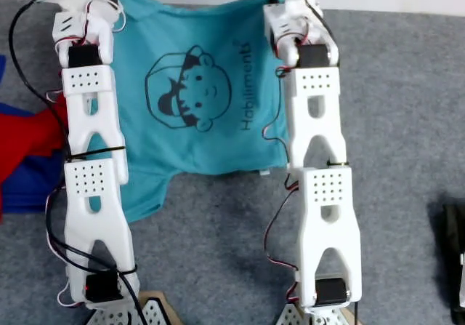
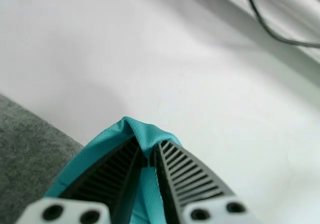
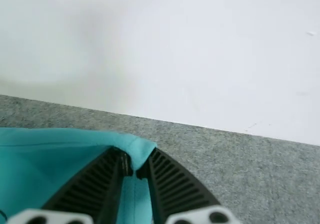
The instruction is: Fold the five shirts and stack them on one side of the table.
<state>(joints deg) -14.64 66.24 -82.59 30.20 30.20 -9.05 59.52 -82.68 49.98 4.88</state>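
Left claw (image 2: 150, 160) clamped on teal shirt (image 1: 218, 150) corner, right claw (image 3: 133, 167) likewise — shirt held up by its far edge

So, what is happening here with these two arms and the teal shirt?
Both arms hold the teal shirt, which is stretched print-up with its far edge lifted off the grey table. The left gripper is shut on one far corner, the right gripper on the other. A red cloth and a blue cloth lie bunched at the side.

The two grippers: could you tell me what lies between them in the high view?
The teal shirt spans that stretch in the high view, print up; the left gripper and right gripper each pinch its far edge.
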